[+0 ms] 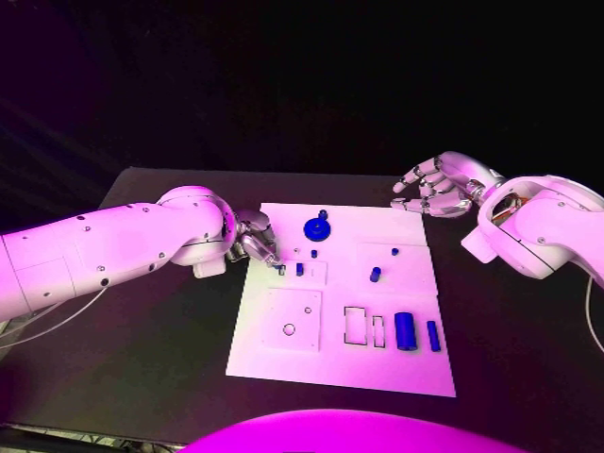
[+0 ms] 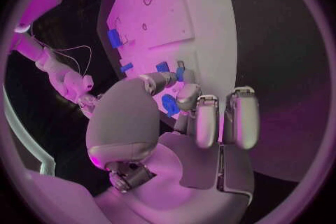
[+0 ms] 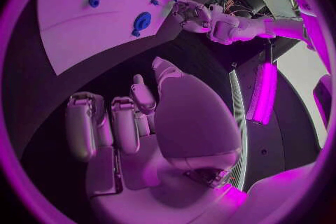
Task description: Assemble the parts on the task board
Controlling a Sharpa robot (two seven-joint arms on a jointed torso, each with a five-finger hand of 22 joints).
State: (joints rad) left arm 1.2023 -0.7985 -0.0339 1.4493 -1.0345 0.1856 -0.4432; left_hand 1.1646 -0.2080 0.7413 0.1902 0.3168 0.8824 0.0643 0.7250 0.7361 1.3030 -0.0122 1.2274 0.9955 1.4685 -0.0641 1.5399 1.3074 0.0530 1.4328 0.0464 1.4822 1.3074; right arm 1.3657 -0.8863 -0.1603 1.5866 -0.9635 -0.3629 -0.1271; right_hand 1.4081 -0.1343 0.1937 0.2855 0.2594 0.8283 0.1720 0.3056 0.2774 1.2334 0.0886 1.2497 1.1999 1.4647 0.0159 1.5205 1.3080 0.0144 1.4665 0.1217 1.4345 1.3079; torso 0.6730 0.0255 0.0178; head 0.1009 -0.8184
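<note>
Your left hand [image 1: 258, 242] pinches a small blue part [image 1: 299, 269] at the board's [image 1: 343, 363] left edge. Your right hand [image 1: 438, 187] hovers beyond the far right corner, fingers curled, holding nothing.

One white task board [image 1: 332, 363], seven blue parts counted on it, among them one round part [image 1: 317, 227], one large cylinder [image 1: 406, 330], one narrow bar [image 1: 434, 336], two hands seen.
</note>
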